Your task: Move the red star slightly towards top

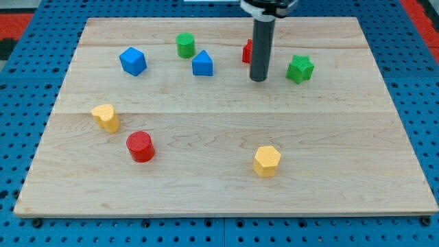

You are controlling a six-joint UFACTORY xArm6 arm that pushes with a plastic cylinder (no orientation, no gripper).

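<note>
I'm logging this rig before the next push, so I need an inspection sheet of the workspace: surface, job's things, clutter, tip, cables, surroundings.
Surface: wooden board, flat, light grain.
Job's things: red star, mostly hidden behind the rod, near the view's top.
Clutter: blue cube, green cylinder, blue block, green star, yellow heart, red cylinder, yellow hexagon.
Tip: my tip rests just below and right of the red star; contact cannot be told.
Cables: nothing seen.
Surroundings: blue pegboard around the board.
</note>
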